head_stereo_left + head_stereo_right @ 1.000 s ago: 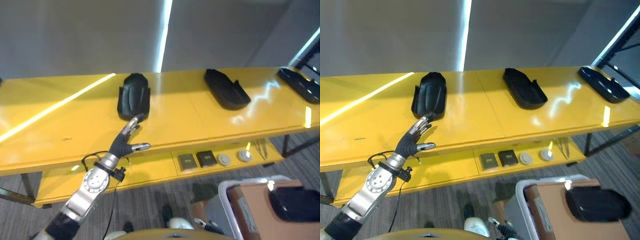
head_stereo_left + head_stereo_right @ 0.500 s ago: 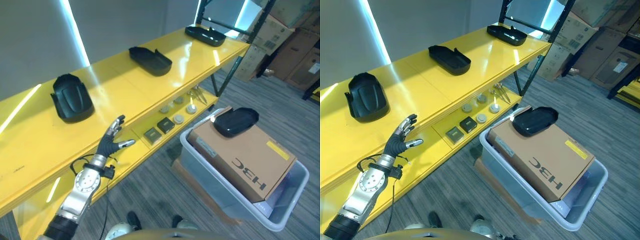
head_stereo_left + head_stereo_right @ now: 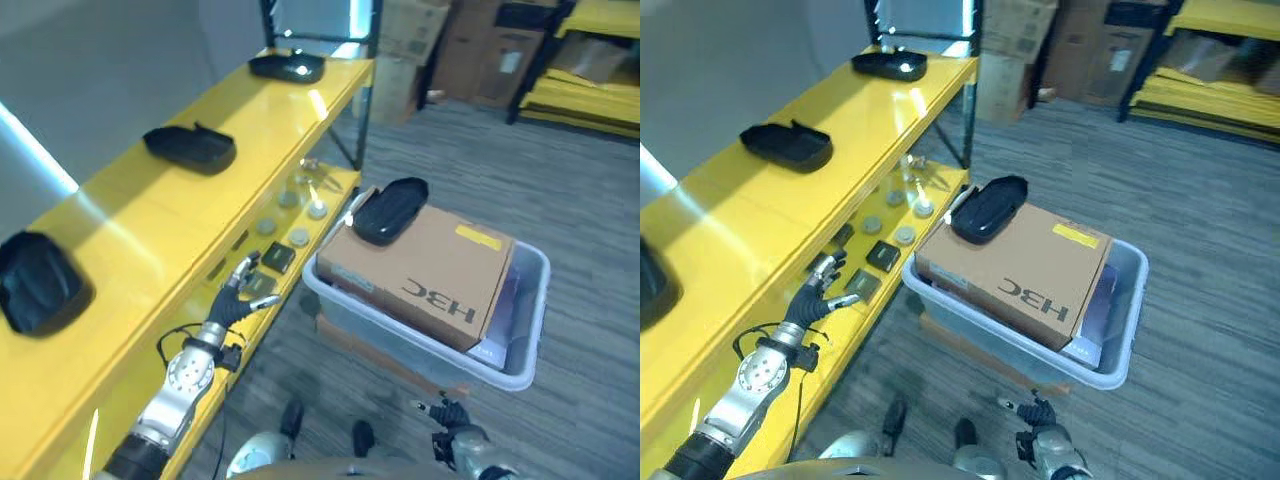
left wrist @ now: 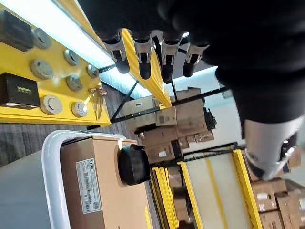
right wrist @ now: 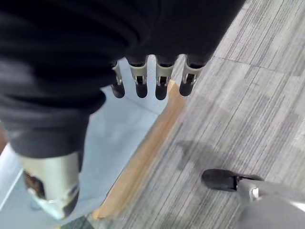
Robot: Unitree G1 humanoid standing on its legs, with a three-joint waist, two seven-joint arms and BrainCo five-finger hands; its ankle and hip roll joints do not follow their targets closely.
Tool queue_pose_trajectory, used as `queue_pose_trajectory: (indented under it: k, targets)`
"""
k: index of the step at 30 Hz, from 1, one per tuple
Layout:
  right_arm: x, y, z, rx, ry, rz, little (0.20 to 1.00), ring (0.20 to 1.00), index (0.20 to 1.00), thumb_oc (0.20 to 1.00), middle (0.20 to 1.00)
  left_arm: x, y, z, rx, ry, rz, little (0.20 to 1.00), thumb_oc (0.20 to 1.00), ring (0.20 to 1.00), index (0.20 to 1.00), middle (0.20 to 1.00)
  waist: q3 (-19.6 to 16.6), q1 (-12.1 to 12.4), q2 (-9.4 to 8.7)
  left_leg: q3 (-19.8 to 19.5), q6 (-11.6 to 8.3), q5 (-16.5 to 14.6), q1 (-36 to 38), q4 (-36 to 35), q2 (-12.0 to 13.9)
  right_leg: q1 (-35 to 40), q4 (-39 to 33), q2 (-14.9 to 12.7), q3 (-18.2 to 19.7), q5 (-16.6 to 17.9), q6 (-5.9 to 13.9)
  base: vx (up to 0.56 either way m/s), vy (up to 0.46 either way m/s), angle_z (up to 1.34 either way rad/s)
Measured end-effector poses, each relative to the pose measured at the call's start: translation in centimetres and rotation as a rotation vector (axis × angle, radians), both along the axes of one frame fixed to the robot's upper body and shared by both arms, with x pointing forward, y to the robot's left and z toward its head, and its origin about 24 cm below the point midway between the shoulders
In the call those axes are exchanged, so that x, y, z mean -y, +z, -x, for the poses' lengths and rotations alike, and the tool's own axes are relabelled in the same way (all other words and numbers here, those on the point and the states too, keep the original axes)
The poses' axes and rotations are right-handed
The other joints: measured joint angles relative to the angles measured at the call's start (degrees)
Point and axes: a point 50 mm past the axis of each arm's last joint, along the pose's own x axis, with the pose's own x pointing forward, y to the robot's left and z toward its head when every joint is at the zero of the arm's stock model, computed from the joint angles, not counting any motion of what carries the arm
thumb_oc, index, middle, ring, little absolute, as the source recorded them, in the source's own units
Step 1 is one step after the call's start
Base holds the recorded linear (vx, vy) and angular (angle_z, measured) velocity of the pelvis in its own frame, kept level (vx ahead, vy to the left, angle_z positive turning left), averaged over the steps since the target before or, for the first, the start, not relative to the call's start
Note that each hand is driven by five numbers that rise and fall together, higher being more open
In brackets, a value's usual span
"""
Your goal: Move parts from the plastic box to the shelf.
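Part on the box: a black, smooth, shallow oval shell part (image 3: 388, 209) lies on top of a brown cardboard carton (image 3: 430, 272), well beyond the left fingers and touching neither hand.
Plastic box: a pale translucent box with rounded rim (image 3: 528, 322) stands on the floor and holds the carton; a flat strip of cardboard (image 5: 143, 157) lies under it.
Parts on the shelf: three more black shell parts rest on the glossy yellow shelf top, one at the far end (image 3: 287, 67), one midway (image 3: 190, 148) and one nearest (image 3: 38, 280), all apart from the fingers.
Shelf: a long yellow shelf (image 3: 130, 235) with a lower level just beyond the fingertips, bearing round grey discs (image 4: 51, 104) and small dark square blocks (image 3: 277, 259).
Left hand: the left hand (image 3: 243, 294) hovers by the shelf's front edge with fingers (image 4: 144, 61) straight and spread, thumb apart, holding nothing.
Right hand: the right hand (image 3: 1036, 412) shows low, near the box, above grey ribbed carpet; its fingers (image 5: 160, 81) are straight, side by side, holding nothing.
Change: half a second ago the view faced more of the shelf; now it has swung toward the box and the stacked cartons (image 3: 420, 45) behind. The parts lie as before; the left hand stays spread.
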Motion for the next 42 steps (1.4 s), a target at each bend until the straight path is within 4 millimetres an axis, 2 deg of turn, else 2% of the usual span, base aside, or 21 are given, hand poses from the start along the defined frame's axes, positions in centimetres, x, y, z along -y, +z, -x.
queue_pose_trajectory:
  k: [1,2,3,4,5,6,7,8,11,12,16,20,25,26,28,31,33,35,36,40,42]
  targets:
    - [-1.1,0.9,-1.0,0.082,0.047,-0.008,1.000,1.000,1.000,1.000,1.000,-0.3,-0.2,0.1,-0.002,0.013,-0.025,1.000,1.000,1.000,1.000,1.000,0.1,-0.6,-0.65,1.7,1.22,0.5,0.2,-1.1,-1.0,-1.4,0.0,-1.3,1.2,-0.1,0.09,0.02,0.283,-0.88]
    - [-2.2,2.5,-2.3,0.209,0.092,-0.022,1.000,1.000,1.000,1.000,1.000,-0.7,-0.5,0.2,-0.010,0.016,-0.062,1.000,1.000,1.000,1.000,1.000,0.2,-1.0,-0.43,3.4,2.11,1.3,0.1,-2.4,-1.2,-2.2,0.0,-1.9,2.0,-0.2,1.28,-0.04,0.342,-1.46]
    - [-4.2,5.1,-3.6,0.384,0.166,-0.019,1.000,1.000,1.000,1.000,1.000,-1.5,-1.8,0.2,-0.048,0.055,-0.126,1.000,1.000,1.000,1.000,1.000,0.3,-5.0,-2.93,8.6,4.14,1.0,0.9,-1.8,-3.5,-3.5,0.7,-4.7,3.8,3.2,4.71,-0.05,0.405,-1.56]
    - [-4.8,7.6,-4.5,0.500,0.210,-0.006,1.000,1.000,1.000,1.000,1.000,-1.7,-2.0,0.5,-0.048,0.075,-0.131,1.000,1.000,1.000,1.000,1.000,0.6,-4.8,-2.92,11.7,4.83,0.6,1.0,-2.1,-3.5,-5.2,0.7,-4.8,6.9,4.9,6.31,-0.05,0.327,-2.03]
    - [-5.8,11.1,-5.4,0.663,0.281,0.018,1.000,1.000,1.000,1.000,1.000,-2.3,-2.3,1.3,-0.059,0.107,-0.132,1.000,1.000,1.000,1.000,1.000,0.9,-3.7,-2.79,16.2,5.34,0.0,1.0,-3.0,-3.1,-7.2,0.3,-4.9,10.2,6.1,6.95,0.00,0.123,-1.89]
    - [-6.4,13.8,-5.5,0.803,0.335,0.044,1.000,1.000,1.000,1.000,1.000,-2.7,-2.5,1.9,-0.066,0.122,-0.145,1.000,1.000,1.000,1.000,1.000,1.2,-3.9,-3.02,18.5,6.12,-0.4,1.1,-4.0,-3.4,-8.2,0.3,-5.2,10.5,5.4,7.09,0.03,0.081,-1.52]
    - [-6.5,15.3,-5.5,0.898,0.346,0.068,1.000,1.000,1.000,1.000,1.000,-2.7,-2.6,2.0,-0.070,0.118,-0.154,1.000,1.000,1.000,1.000,1.000,1.3,-4.8,-3.08,18.8,6.32,-0.5,1.2,-4.3,-3.5,-8.3,0.0,-5.5,9.9,4.5,6.60,0.03,0.058,-0.65]
    - [-6.5,15.9,-5.6,0.937,0.351,0.083,1.000,1.000,1.000,1.000,1.000,-2.5,-2.7,2.1,-0.073,0.112,-0.155,1.000,1.000,1.000,1.000,1.000,1.3,-5.4,-3.17,18.7,6.33,-0.6,1.6,-4.3,-3.5,-7.6,0.0,-5.6,9.1,4.1,6.48,0.04,0.046,-0.14]
    - [-6.1,15.1,-6.1,0.914,0.344,0.130,1.000,1.000,1.000,1.000,1.000,-1.9,-1.2,1.6,0.009,0.082,-0.151,1.000,1.000,1.000,1.000,1.000,1.0,-3.0,-4.50,18.1,5.85,-0.9,2.1,-4.3,-3.0,-6.0,0.0,-5.4,8.2,2.5,6.58,0.05,0.036,0.10]
    - [-5.9,15.1,-6.3,0.909,0.349,0.141,1.000,1.000,1.000,1.000,1.000,-1.8,-1.2,1.6,0.008,0.079,-0.151,1.000,1.000,1.000,1.000,1.000,1.1,-2.6,-4.32,17.9,5.80,-0.9,1.9,-4.3,-3.0,-6.0,0.0,-5.4,7.6,2.5,6.58,0.02,-0.002,0.26]
    - [-5.2,15.5,-10.3,0.912,0.323,0.234,1.000,1.000,1.000,1.000,1.000,0.2,-2.0,2.3,-0.010,-0.011,-0.182,1.000,1.000,1.000,1.000,1.000,1.3,-0.3,-3.68,14.8,4.82,-0.2,0.5,-4.3,-2.3,-6.1,0.0,-4.4,5.2,2.7,6.10,0.00,-0.014,0.30]
    - [-4.8,18.2,-16.5,0.954,0.206,0.343,1.000,1.000,1.000,1.000,1.000,1.8,-3.3,1.7,-0.042,-0.094,-0.240,1.000,1.000,1.000,1.000,1.000,2.4,1.9,-4.21,13.1,3.73,1.5,-2.6,-3.9,-1.2,-8.2,0.0,-3.3,2.9,3.4,5.53,-0.06,-0.057,0.26]
    - [-4.5,21.6,-19.9,1.016,0.136,0.425,1.000,1.000,1.000,1.000,1.000,2.5,-4.9,0.5,-0.076,-0.153,-0.372,1.000,1.000,1.000,1.000,1.000,6.3,4.3,-4.54,8.4,2.48,2.8,-6.0,-2.6,-0.4,-8.8,0.3,-2.1,-1.6,3.2,4.10,0.00,-0.047,0.49]
    - [-3.8,22.9,-21.3,1.018,0.114,0.468,1.000,1.000,1.000,1.000,1.000,2.2,-5.4,0.2,-0.095,-0.146,-0.402,1.000,1.000,1.000,1.000,1.000,8.1,5.0,-4.35,7.0,1.89,3.1,-7.7,-2.5,-0.2,-9.7,0.3,-1.8,-3.2,3.3,3.60,0.02,-0.012,0.50]
    - [-2.5,24.5,-22.5,1.009,0.068,0.521,1.000,1.000,1.000,1.000,1.000,1.9,-6.3,0.2,-0.137,-0.130,-0.422,1.000,1.000,1.000,1.000,1.000,10.1,6.3,-4.15,6.3,2.19,3.7,-8.6,-2.4,-0.1,-10.3,0.4,-1.6,-3.9,3.4,3.43,0.01,-0.006,0.35]
    - [-0.1,28.8,-24.3,1.032,-0.023,0.597,1.000,1.000,1.000,1.000,1.000,1.3,-8.9,0.7,-0.249,-0.091,-0.477,1.000,1.000,1.000,1.000,1.000,12.3,7.8,-3.72,5.3,2.29,4.2,-10.8,-2.6,-0.5,-12.0,0.3,-1.6,-5.0,3.3,3.44,0.01,0.023,0.17]
    - [2.7,32.5,-24.7,1.049,-0.123,0.672,1.000,1.000,1.000,1.000,1.000,0.9,-9.5,0.4,-0.277,-0.050,-0.493,1.000,1.000,1.000,1.000,1.000,13.4,8.7,-3.62,5.0,2.31,4.3,-12.4,-2.5,-0.5,-13.4,0.3,-1.8,-5.2,3.3,3.46,-0.01,0.027,0.10]
    - [4.7,36.4,-24.1,1.148,-0.197,0.716,1.000,1.000,1.000,1.000,1.000,0.4,-8.8,0.4,-0.245,-0.028,-0.484,1.000,1.000,1.000,1.000,1.000,13.8,9.4,-3.63,4.5,2.14,4.9,-15.2,-2.4,-0.5,-16.0,0.4,-1.7,-5.5,3.5,3.28,0.01,0.012,0.12]
    - [6.0,37.2,-23.8,1.136,-0.232,0.746,1.000,1.000,1.000,1.000,1.000,0.0,-8.8,0.4,-0.245,-0.001,-0.485,1.000,1.000,1.000,1.000,1.000,14.8,9.9,-3.57,4.1,2.17,5.0,-15.4,-2.4,-0.6,-15.9,0.4,-1.7,-6.2,3.6,3.25,0.02,0.020,0.20]
    - [9.8,37.0,-22.6,1.003,-0.402,0.743,1.000,1.000,1.000,1.000,1.000,-1.0,-10.1,0.9,-0.307,0.032,-0.522,1.000,1.000,1.000,1.000,1.000,15.5,11.6,-3.44,2.6,2.12,5.0,-17.5,-1.8,-0.9,-17.1,0.4,-1.8,-6.6,3.1,3.60,0.02,0.031,0.16]
    - [10.9,38.6,-22.0,1.027,-0.453,0.742,1.000,1.000,1.000,1.000,1.000,-0.7,-10.6,1.3,-0.330,0.024,-0.521,1.000,1.000,1.000,1.000,1.000,16.2,12.1,-2.42,1.8,2.07,5.5,-19.5,-1.5,-1.3,-18.5,0.4,-1.7,-7.2,3.2,3.62,-0.01,0.007,0.24]
